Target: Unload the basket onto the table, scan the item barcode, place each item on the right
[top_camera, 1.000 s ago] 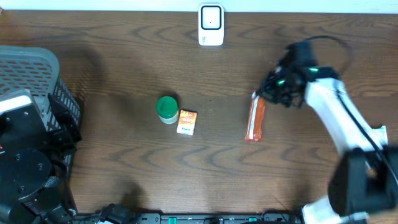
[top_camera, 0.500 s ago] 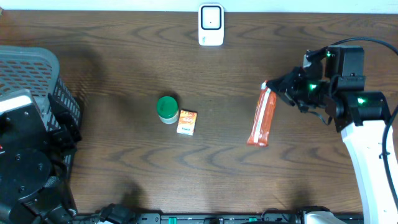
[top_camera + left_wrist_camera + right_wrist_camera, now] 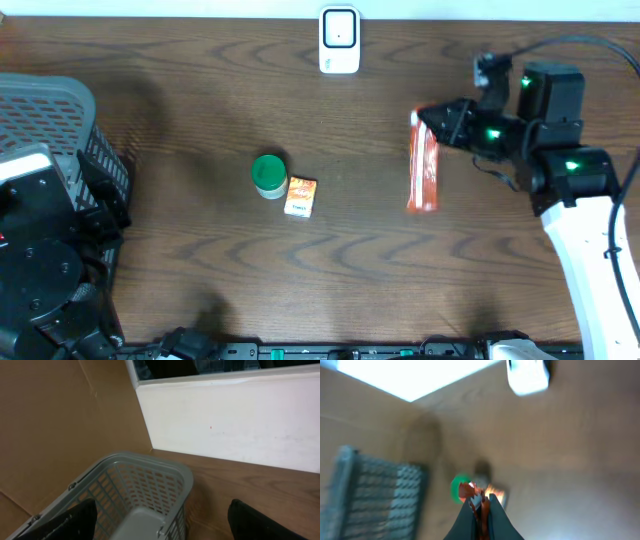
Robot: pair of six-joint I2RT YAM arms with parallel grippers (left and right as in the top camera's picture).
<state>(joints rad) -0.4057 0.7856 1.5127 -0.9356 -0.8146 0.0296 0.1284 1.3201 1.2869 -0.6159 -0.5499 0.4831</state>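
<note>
Left claw [image 3: 161, 507]: near left of the table [image 3: 200, 270], over the basket; jaws wide apart, nothing between them
Basket [image 3: 60, 100]: grey plastic mesh, at the left edge; partly hidden overhead by the left arm
Small box [image 3: 300, 196]: orange, lying flat mid-table; just beside the jar, on its right and slightly nearer
Jar [image 3: 268, 174]: green lid up, upright, mid-table
Packet [image 3: 424, 170]: long, orange-red, on the right half of the table; its far end is pinched in the right claw and its length runs back toward the near side; whether its near end touches the wood cannot be told
Right claw [image 3: 425, 120]: jaws clamped tight on the packet's far end; wrist view blurred, only a sliver of orange shows between the fingers [image 3: 470, 520]
Scanner [image 3: 339, 40]: white, at the far edge, centre; well apart from the packet, to its left
</note>
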